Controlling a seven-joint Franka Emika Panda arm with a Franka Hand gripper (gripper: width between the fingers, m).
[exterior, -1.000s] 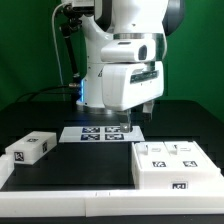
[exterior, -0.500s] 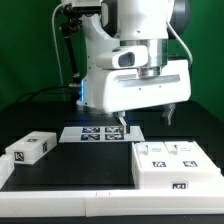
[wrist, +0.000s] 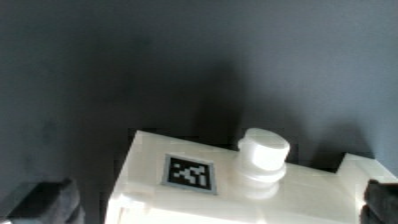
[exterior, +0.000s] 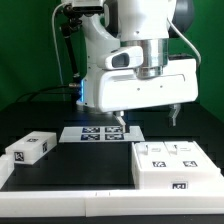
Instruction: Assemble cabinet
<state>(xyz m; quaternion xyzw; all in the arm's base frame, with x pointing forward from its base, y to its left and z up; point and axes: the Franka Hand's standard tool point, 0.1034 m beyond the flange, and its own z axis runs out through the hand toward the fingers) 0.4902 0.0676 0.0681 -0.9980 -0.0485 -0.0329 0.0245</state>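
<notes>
Exterior view: a glossy white robot arm with rounded casings stands at the back of a matte black table (exterior: 70,185), in front of a plain green backdrop. Its gripper (exterior: 148,117) hangs in the air above the table. The two thin grey fingers (exterior: 176,115) point down and are spread wide apart.

The cabinet (exterior: 178,168) is a low, boxy piece of smooth white plastic. It rests on the table at the exterior view's right, in front of the gripper and lower in the scene. It carries several square black-and-white tags on top and one on its front face.

A small white rectangular block (exterior: 30,147), also tagged, lies well apart from it at the exterior view's left. The marker board (exterior: 100,132), thin and flat, lies between them, further back and under the arm.

Wrist view: the picture is soft and slightly blurred. A corner of the cabinet (wrist: 160,195) shows against the dark table (wrist: 107,70). Its flat white top bears one square tag (wrist: 191,172). Just beside the tag a short, round white peg (wrist: 265,153) stands upright. The fingertips (wrist: 39,203) appear at opposite edges of the picture, wide apart, with the cabinet seen between them.
</notes>
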